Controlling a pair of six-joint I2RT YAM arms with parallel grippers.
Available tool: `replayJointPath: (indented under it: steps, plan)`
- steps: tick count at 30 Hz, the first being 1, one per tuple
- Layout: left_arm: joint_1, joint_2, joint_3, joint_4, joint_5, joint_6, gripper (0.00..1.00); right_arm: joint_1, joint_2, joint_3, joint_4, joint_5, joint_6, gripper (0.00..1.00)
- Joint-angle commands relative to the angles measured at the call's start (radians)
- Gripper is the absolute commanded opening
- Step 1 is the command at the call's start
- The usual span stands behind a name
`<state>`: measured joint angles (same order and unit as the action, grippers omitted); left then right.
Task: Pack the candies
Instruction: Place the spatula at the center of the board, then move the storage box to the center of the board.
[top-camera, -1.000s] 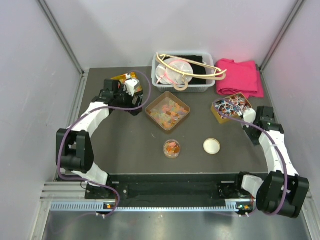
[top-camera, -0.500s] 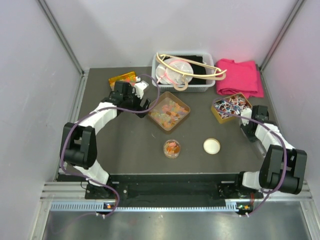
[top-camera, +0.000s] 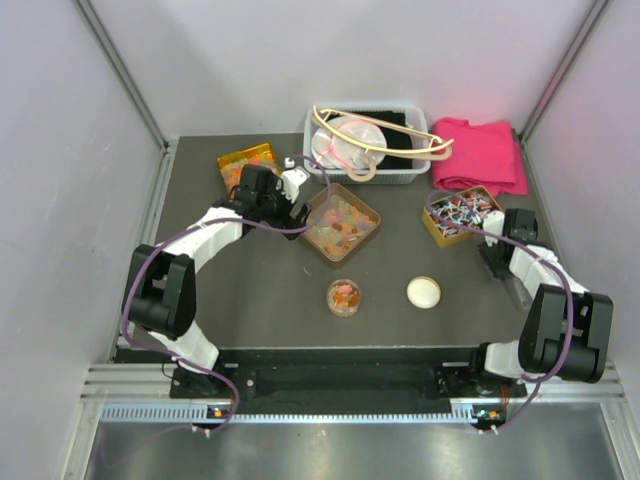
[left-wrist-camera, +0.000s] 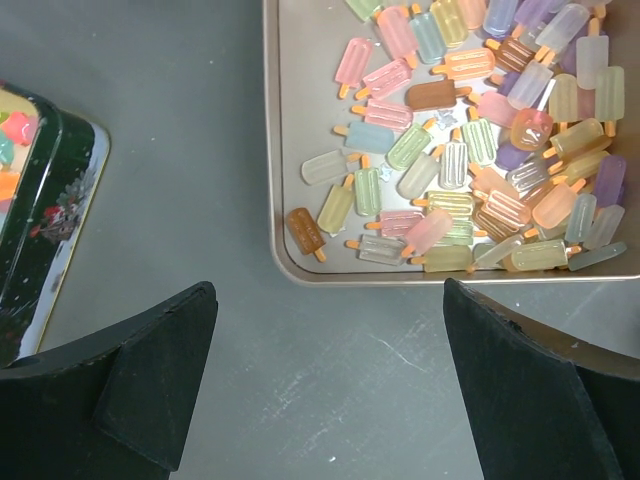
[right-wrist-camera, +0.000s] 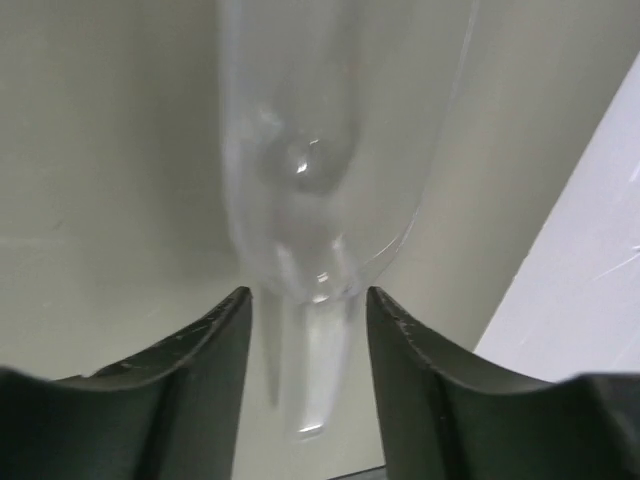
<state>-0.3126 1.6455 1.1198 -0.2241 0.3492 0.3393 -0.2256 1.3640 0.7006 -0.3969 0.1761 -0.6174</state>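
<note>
Hovering spread and empty, the left fingers (left-wrist-camera: 150, 375) are facing candies (left-wrist-camera: 450, 150) at 1 o'clock, likely to pick, while the right fingers (right-wrist-camera: 190, 375) are straddling a clear scoop (right-wrist-camera: 320, 180), grip unclear.

Candies (top-camera: 340, 222) lie in a tray (left-wrist-camera: 295, 100) at mid-tabletop (top-camera: 250, 290), a jar (top-camera: 344, 297) in front of it and a lid (top-camera: 424, 292) to the jar's right. A basket (top-camera: 365, 145) stands behind the tray, a cloth (top-camera: 480, 155) to its right and a tin (top-camera: 248, 158) to its left.
</note>
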Motion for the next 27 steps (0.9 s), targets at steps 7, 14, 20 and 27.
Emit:
replayJointPath:
  steps: [7,14,20,27]
  plan:
    - [-0.045,0.037,0.017,0.08,-0.079,0.027,0.99,-0.012,-0.186,0.075,-0.172,-0.118,0.022,0.64]
    - [-0.057,0.088,0.028,0.146,-0.177,0.052,0.99,-0.009,-0.331,0.198,-0.344,-0.239,0.067,0.65]
    - [-0.056,0.161,0.103,0.151,-0.222,0.056,0.99,0.064,-0.404,0.264,-0.418,-0.253,0.099,0.65]
    - [-0.056,0.231,0.161,0.128,-0.199,0.067,0.87,0.187,-0.448,0.312,-0.477,-0.221,0.15,0.65]
